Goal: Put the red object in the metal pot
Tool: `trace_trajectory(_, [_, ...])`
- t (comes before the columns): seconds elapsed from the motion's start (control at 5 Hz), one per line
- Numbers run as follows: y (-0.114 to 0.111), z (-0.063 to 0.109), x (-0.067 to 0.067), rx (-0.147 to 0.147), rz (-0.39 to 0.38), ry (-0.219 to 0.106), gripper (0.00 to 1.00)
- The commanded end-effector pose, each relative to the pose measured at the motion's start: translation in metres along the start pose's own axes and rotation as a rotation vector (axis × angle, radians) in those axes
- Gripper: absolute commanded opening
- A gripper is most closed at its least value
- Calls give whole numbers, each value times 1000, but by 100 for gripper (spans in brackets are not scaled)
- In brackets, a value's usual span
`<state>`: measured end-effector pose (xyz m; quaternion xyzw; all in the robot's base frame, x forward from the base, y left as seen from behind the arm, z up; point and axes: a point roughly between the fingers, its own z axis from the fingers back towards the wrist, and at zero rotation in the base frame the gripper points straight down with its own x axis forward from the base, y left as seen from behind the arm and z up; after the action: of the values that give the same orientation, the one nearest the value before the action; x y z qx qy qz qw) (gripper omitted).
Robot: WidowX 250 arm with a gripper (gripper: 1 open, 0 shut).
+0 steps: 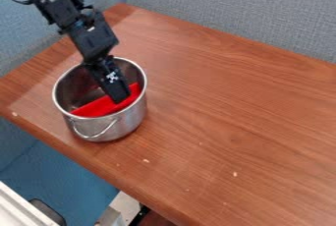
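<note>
The metal pot [82,118] stands on the left part of the wooden table, its loop handle facing the front edge. The red object [92,105] lies inside it, leaning against the pot's floor and near wall. My gripper [118,88] reaches down into the pot from the upper left, just above and to the right of the red object. Its dark fingers [125,94] look close together, with the block below them rather than between them. The fingertips are in view inside the pot.
The wooden table [223,102] stretches to the right and back of the pot. Its left corner and front edge lie close to the pot. A grey-blue wall [250,9] stands behind the table.
</note>
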<state>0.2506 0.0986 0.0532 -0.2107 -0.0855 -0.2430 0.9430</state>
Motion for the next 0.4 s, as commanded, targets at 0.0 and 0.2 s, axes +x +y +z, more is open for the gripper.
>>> trace_trajectory(0.0, [-6,6,-1,30,-7,-2,100])
trace_trajectory(0.2, [-12,11,-3,48,4,-9,100])
